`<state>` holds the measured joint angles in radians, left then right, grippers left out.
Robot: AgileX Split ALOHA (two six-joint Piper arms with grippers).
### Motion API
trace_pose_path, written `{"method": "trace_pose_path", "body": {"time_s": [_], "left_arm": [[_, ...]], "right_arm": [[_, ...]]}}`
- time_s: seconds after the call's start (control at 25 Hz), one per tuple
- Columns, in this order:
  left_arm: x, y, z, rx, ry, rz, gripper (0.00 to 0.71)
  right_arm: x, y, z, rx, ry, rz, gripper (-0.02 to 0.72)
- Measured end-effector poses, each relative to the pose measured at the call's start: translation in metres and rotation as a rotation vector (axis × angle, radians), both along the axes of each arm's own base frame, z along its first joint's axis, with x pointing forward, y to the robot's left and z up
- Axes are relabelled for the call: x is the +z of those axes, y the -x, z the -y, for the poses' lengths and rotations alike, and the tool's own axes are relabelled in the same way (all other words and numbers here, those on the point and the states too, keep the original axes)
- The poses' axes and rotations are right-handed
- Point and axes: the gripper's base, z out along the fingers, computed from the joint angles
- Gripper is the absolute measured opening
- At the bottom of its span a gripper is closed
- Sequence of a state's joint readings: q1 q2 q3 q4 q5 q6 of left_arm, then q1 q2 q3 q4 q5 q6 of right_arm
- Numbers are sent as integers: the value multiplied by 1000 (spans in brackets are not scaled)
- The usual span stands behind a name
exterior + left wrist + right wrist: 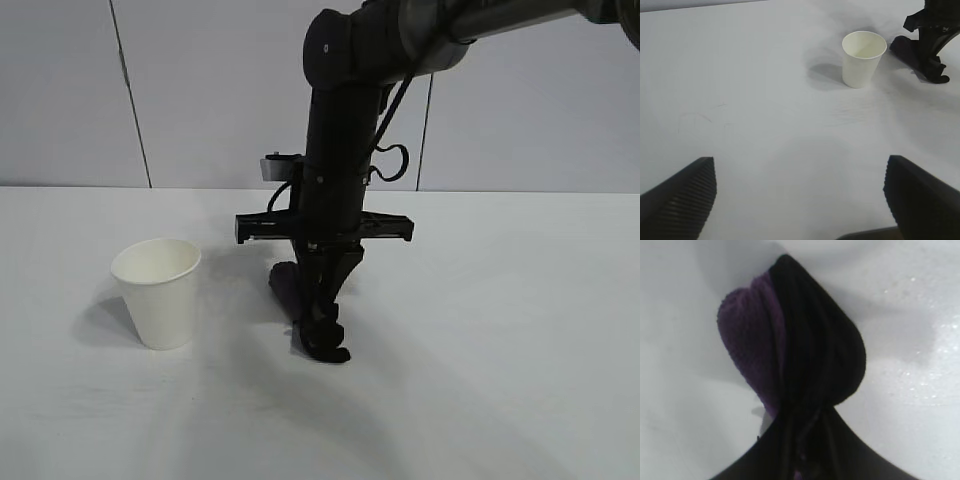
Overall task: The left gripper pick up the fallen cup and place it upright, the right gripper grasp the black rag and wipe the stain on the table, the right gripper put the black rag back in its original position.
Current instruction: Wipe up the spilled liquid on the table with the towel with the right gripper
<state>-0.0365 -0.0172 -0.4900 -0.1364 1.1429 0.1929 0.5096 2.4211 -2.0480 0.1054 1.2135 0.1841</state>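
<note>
The right pincer (322, 325) points straight down just right of the cup (157, 292), pinching the black rag (300, 300) with its tips pressed nearly together; the cloth lies on the desk (500, 330) beneath them. The rag looks soft, light and bunchy, so it should drag easily and is best held around the gathered middle, as here. The cup stands upright, light and easily crushed. The left pincer (800, 192) sits spread wide and empty, well back from the cup. The right wrist view alone shows the rag's purple end (747, 350); only the exterior view shows the arm's posture. No stain is visible in any view.
</note>
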Motion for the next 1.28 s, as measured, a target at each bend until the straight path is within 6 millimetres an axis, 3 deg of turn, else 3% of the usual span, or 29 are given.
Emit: {"method": "trace_pose_path", "body": {"time_s": [0.24, 0.6, 0.96, 1.28], "left_arm": [[0, 0, 0, 0, 0, 0, 657], [0, 0, 0, 0, 0, 0, 657], [0, 0, 0, 0, 0, 0, 657], [0, 0, 0, 0, 0, 0, 657]], "right_arm": [[11, -11, 9, -5, 26, 63, 71], [-6, -13, 11, -1, 64, 46, 71], [-11, -3, -10, -41, -99, -60, 71], [-11, 5, -22, -6, -99, -60, 71]]}}
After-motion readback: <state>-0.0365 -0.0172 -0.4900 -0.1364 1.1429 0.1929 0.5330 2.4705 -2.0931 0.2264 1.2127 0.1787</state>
